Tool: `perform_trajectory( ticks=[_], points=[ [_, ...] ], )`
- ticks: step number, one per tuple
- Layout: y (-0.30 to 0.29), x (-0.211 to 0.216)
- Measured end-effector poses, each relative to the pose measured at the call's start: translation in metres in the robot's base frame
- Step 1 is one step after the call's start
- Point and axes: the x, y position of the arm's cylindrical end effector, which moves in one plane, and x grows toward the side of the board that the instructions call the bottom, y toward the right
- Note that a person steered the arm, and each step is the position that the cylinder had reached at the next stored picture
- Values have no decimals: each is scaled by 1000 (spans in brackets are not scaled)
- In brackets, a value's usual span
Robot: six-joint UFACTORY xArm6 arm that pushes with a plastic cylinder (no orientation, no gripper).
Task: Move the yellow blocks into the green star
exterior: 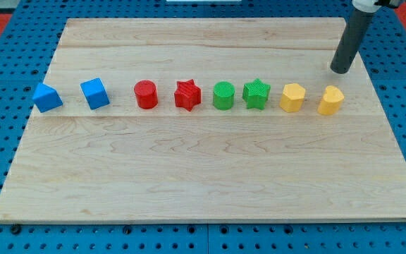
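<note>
Yellow blocks, ridged plastic: a heart-like yellow block (330, 101) sits just below my tip (341, 70), apart from it; a hexagonal yellow block (292, 97) lies lower-left of my tip, beside the green star (256, 94). My tip, a smooth dark rod end, touches nothing on the pale wooden board (203, 176).

Pale grained wood board (210, 169); matt ridged plastic green star (256, 94).

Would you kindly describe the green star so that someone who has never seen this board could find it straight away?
On the wooden board a single row of eight blocks runs across the middle. Count from the view's right: two yellow blocks, then the green star. Its pointed outline sets it apart from the round green cylinder on its left, and its colour from the red star further left.
</note>
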Motion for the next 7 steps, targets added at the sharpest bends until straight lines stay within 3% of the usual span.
perform_trajectory(
  ticks=[3, 5, 7],
  points=[
    [15, 0],
    [66, 77],
    [44, 77]
  ],
)
